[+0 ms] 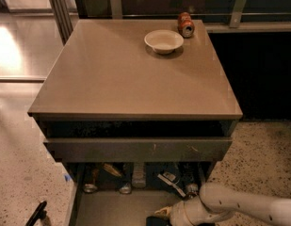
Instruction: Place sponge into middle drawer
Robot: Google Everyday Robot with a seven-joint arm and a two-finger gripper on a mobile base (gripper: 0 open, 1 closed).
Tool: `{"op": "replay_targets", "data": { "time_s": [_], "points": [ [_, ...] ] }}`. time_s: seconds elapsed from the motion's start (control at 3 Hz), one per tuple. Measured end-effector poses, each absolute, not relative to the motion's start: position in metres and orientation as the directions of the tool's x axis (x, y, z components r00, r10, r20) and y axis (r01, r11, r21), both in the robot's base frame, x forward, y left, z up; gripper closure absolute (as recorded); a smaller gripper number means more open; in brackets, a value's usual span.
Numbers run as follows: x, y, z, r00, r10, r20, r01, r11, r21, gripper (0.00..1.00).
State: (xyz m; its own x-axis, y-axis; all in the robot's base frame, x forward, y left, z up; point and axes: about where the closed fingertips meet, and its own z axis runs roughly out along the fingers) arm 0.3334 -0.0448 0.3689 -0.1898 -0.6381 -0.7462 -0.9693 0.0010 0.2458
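Sponge [160,212]: only a pale yellow edge with a dark patch below it shows, at the tip of the gripper [157,217], low at the frame's bottom edge. It sits over the front part of the middle drawer [112,210], which stands pulled out with a grey floor between dark walls. Whether the sponge touches the floor: cannot tell. Gripper's hold, grasping or released: cannot tell. The white arm [244,207] enters from the lower right. At the back of the drawer lies a clutter of cans and packets [131,180]. Above it is a drawer with a plain grey-brown front panel [135,149], slightly out. On the bench [126,79], at the far side: a white bowl [164,40], and just beside it a red can [185,24] on its side
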Motion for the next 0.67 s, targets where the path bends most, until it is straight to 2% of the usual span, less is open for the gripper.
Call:
{"op": "replay_targets", "data": {
  "time_s": [0.33, 0.67],
  "points": [
    [0.3333, -0.0446, 0.3689, -0.190, -0.638, -0.746, -0.969, 0.001, 0.246, 0.00],
    [0.3333, -0.0446, 0.3689, -0.190, -0.638, -0.746, -0.969, 0.001, 0.246, 0.00]
  ]
}}
